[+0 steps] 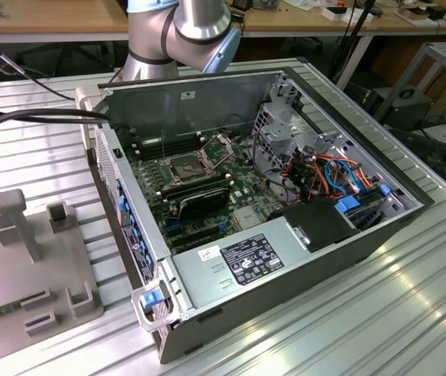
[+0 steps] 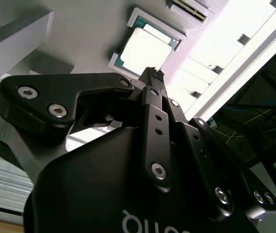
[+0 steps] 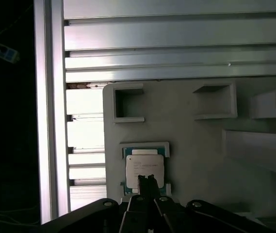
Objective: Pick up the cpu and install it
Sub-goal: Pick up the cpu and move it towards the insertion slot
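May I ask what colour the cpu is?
The cpu is silver-grey with a green edge, best seen in the first wrist view.

— Was the way down to the cpu (image 3: 144,166) free?
— From above, yes, apart from the tool (image 3: 147,178), its tips pressed together. A low rim (image 3: 145,144) hemmed its edges, and a raised block (image 3: 259,148) stood near.
— And the socket (image 1: 185,166)?
— Open overhead; case walls (image 1: 191,98), drive cage (image 1: 285,125) and cables (image 1: 324,172) crowded it.
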Available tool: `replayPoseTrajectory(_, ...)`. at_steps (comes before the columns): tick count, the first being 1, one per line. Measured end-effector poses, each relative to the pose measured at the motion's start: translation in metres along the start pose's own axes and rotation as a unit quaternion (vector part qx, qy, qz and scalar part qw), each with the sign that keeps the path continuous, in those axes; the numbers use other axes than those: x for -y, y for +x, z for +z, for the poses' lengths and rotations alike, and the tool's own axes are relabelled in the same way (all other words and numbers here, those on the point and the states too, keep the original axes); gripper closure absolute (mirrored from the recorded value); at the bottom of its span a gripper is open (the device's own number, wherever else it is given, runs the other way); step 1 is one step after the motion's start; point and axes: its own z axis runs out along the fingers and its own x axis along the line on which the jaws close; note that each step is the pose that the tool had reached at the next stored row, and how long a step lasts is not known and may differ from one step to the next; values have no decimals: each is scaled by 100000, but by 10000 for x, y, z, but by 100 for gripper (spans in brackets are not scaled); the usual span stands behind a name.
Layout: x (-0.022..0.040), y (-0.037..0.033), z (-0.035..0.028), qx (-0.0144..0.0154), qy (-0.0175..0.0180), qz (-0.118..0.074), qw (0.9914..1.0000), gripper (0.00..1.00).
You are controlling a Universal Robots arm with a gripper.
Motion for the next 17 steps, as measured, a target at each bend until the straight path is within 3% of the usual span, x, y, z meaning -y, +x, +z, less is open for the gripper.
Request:
replayPoseTrajectory(14,1,0,13,-3,19,-5,100000,89)
replayPoseTrajectory(15,1,0,13,0,16,-2,100000,89)
replayPoseTrajectory(16,1,0,13,-2,18,-4,100000,76)
replayPoseTrajectory(17,1,0,13,-1,19,-4,100000,76)
